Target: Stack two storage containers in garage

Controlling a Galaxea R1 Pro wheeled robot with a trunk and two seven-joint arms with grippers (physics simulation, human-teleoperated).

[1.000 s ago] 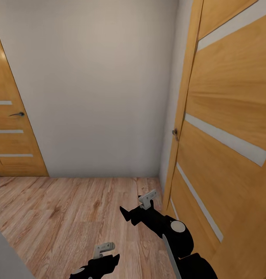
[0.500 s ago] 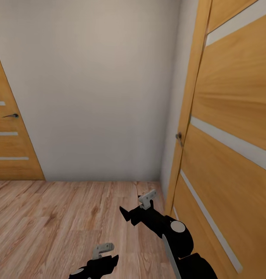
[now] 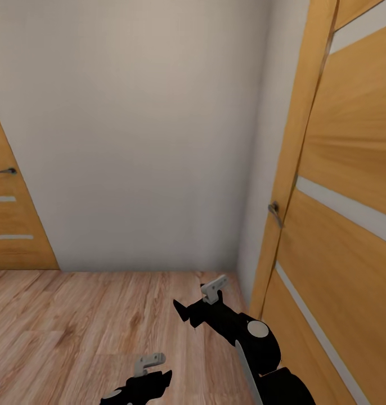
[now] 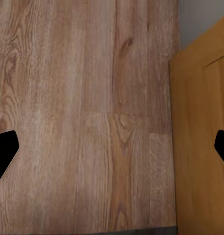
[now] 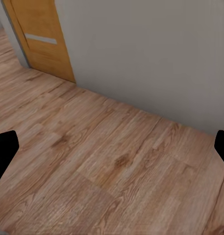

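The storage containers are out of view. I face a plain white wall [image 3: 142, 140] over light wood plank flooring [image 3: 75, 320]. My left gripper [image 3: 148, 364] hangs low in the head view, open and holding nothing. In the left wrist view its dark fingertips [image 4: 5, 155] stand wide apart over bare planks. My right gripper [image 3: 214, 289] is held out ahead near the right-hand door, also open and empty. Its fingertips [image 5: 4, 152] are spread at the edges of the right wrist view.
A tall wooden door [image 3: 345, 214] with pale stripes and a metal handle [image 3: 275, 214] stands close on the right. Another such door [image 3: 10, 225] with a handle [image 3: 6, 171] is at the far left. The wall meets the floor just ahead.
The camera has moved closer to the wall: the left door has slid toward the left edge and the right door toward the right. Both arms keep their pose.
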